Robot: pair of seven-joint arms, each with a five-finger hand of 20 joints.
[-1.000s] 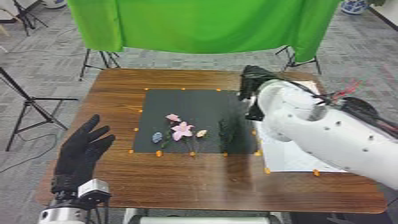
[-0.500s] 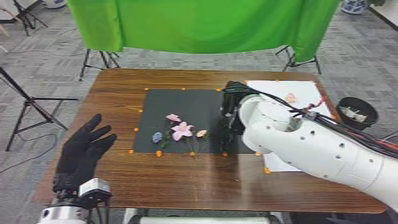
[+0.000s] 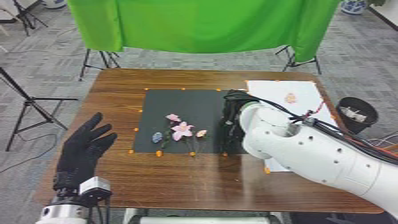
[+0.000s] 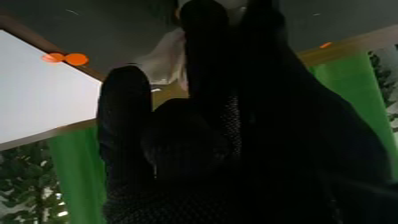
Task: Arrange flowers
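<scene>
The right hand is over the right part of the dark mat, to the right of the laid-out flowers. In the right wrist view the right hand has its thumb and fingers closed round a pale flower, partly hidden by the glove. A large pink flower lies on the mat, with a smaller pink one above it, a blue one to its left and a cream one to its right. The left hand is open beside the mat's left side.
A white sheet with a pale orange flower lies right of the mat. Orange markers line the mat's edges. A black bin stands off the table's right side. The brown table extends in front.
The right hand has moved left from the border of the white sheet onto the mat and slightly nearer the robot, uncovering the sheet's flower and the bin. The left hand has kept still.
</scene>
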